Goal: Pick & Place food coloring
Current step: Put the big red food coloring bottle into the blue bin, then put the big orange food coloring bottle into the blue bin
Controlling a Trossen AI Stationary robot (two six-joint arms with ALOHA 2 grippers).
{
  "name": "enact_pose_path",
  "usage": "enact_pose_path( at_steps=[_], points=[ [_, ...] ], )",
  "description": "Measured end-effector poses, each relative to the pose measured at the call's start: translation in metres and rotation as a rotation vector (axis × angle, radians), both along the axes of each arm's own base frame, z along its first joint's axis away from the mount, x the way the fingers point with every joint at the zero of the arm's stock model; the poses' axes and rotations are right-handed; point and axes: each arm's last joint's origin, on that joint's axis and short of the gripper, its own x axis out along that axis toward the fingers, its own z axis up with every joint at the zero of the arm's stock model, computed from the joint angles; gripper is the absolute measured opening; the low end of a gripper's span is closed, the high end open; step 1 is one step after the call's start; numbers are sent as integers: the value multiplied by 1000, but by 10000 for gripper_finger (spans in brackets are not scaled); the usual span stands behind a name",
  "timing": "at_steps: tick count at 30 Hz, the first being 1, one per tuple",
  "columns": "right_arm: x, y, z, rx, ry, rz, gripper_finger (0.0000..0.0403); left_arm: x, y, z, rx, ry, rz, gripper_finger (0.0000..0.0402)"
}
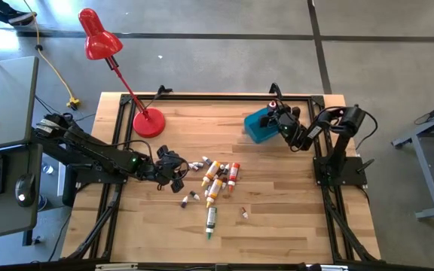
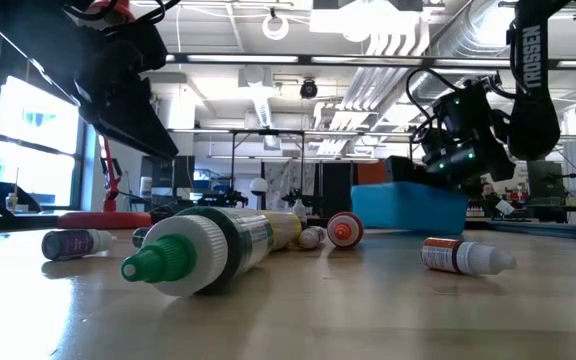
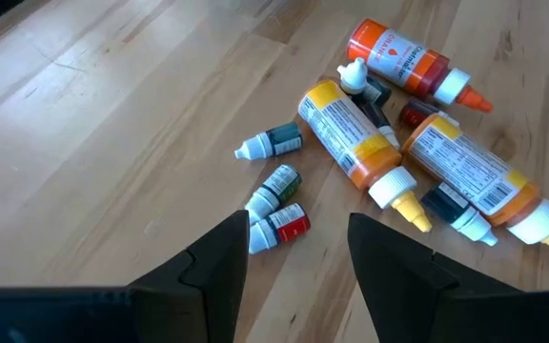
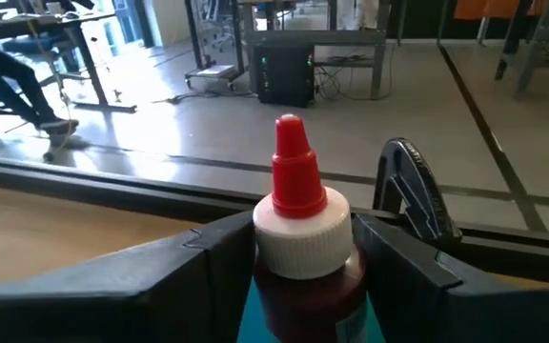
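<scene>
From above, the right gripper [image 1: 277, 113] hangs over the blue bin [image 1: 258, 128]. Most food coloring bottles [image 1: 215, 181] lie well apart from the bin, near the left gripper [image 1: 179, 173].

Low down, the bin's inside is hidden, so maybe few are in.

The left gripper's fingers gape, holding nothing.

The right gripper squeezes a red-tipped bottle [image 4: 298, 219] between its fingers, over the bin.

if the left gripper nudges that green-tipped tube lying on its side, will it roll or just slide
The green-tipped tube looks round and lies flat on smooth wood, so a sideways push probably rolls it. Its narrower cap may make it curve. The open left gripper hovers away from it.
</scene>
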Motion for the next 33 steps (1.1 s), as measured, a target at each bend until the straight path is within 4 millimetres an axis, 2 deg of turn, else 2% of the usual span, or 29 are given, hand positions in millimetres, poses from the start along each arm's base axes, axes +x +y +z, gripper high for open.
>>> enact_pose_path(
  at_steps=[6,15,22,33],
  points=[
    [1,0,2,-16,-1,45,197,0,0,0,-1,0,0,179],
    [0,0,3,-38,29,16,217,0,0,0,-3,0,0,179],
    [0,0,22,-98,-10,13,206,0,0,0,-3,0,-1,179],
    [-5,3,46,-181,84,-20,185,0,-1,0,-15,3,-13,179]
  ],
)
